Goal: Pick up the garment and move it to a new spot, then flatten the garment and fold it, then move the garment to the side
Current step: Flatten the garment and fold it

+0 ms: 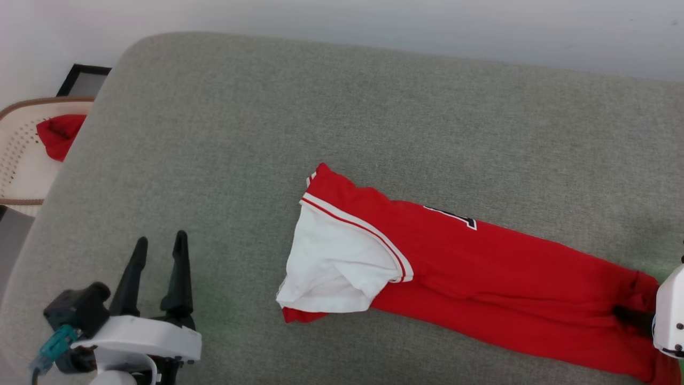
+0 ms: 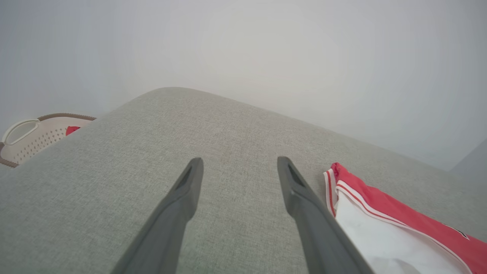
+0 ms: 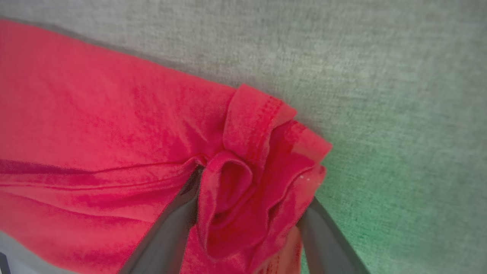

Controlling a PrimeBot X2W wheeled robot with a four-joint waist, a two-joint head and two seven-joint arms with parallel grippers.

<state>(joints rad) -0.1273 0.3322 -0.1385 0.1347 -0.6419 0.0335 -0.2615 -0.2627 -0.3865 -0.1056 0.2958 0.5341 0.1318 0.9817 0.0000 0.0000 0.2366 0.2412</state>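
Grey fabric cushion (image 1: 374, 107) takes up most of my head view, and my red jersey (image 1: 481, 267) lies stretched long across its lower right.

The red jersey T-shirt (image 1: 481, 278) has a white short sleeve, red-and-white striped trim and a black, white-outlined print. The woven fabric cushion (image 1: 267, 123) under it is mottled grey-green. Off the cushion's left edge, a cream perforated plastic basket (image 1: 18, 149), brown-rimmed, holds a plain red cloth bundle (image 1: 56, 136).

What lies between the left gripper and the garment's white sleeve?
Nothing but bare grey cushion separates the left gripper from the garment at its white sleeve in the head view. The left wrist view agrees.
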